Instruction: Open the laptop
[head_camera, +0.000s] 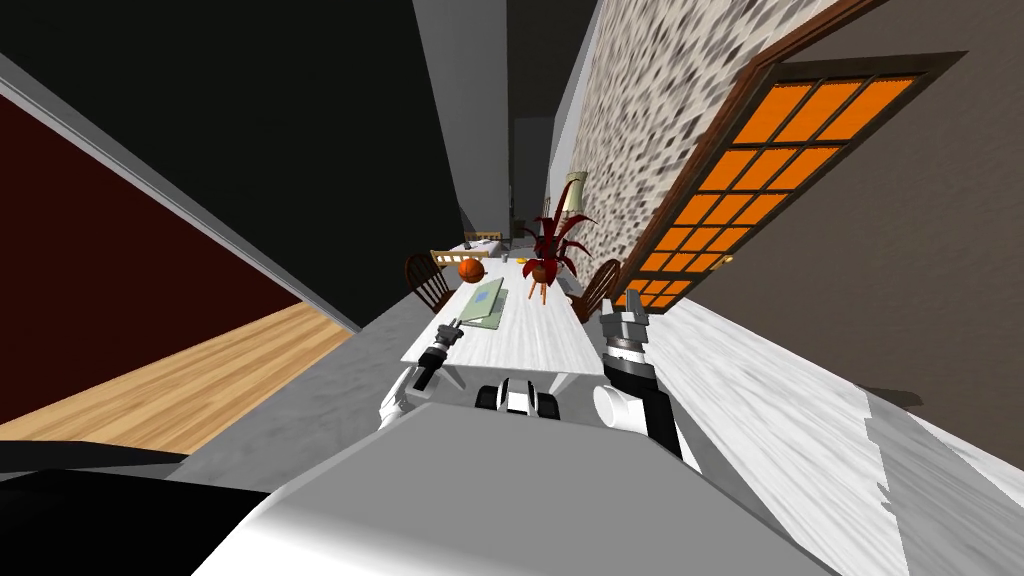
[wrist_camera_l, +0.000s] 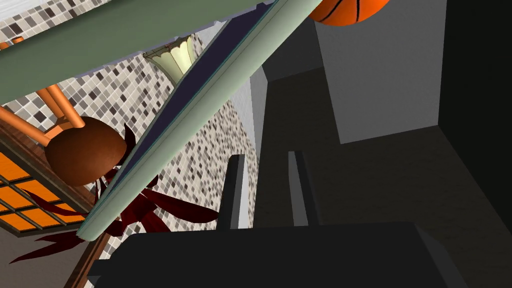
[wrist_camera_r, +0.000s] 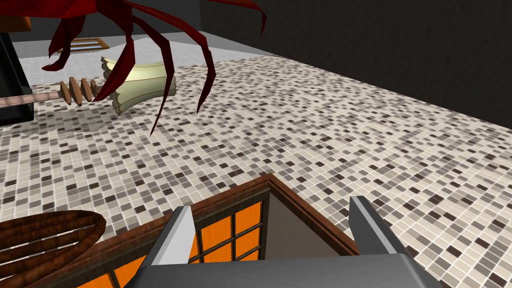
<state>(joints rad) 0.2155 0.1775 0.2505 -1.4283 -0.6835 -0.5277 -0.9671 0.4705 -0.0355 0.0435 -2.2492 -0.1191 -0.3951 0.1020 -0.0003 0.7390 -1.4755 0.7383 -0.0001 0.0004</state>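
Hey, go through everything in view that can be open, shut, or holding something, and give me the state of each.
laptop, partly open, with the lid angled up off the base
left hand, fingers close together, holding nothing
right hand, open, holding nothing
door with orange panes, swung open out of its frame
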